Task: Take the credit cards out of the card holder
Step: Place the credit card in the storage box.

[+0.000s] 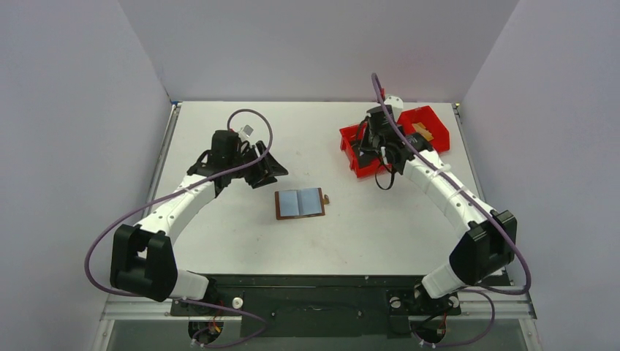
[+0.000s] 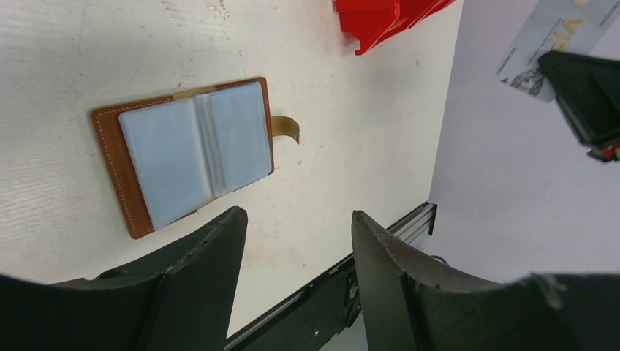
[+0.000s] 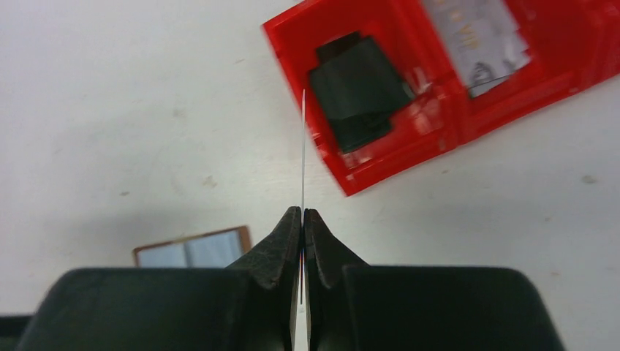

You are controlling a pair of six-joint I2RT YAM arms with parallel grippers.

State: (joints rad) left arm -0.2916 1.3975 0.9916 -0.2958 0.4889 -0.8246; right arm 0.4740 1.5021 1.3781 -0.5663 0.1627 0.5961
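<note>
two pincers hang over the white table. the left pincer stands wide open and grips nothing. the card holder lies flat just ahead of its fingertips and a little to their left, touching neither finger. it is spread open with the pale grey-blue pockets up, and its small tab sticks out on the side toward the red bin. the right pincer is clamped tight on one silvery card. from its own wrist that card shows edge-on, a thin line standing straight out past the fingertips. the red bin sits below and ahead of this pincer, mostly to the right of the held card's edge. black cards lie in the compartment nearest the tips, and a silver card lies in the next one farther right. from the right pincer, the card holder is back and off to the left, well apart from the bin.
</note>
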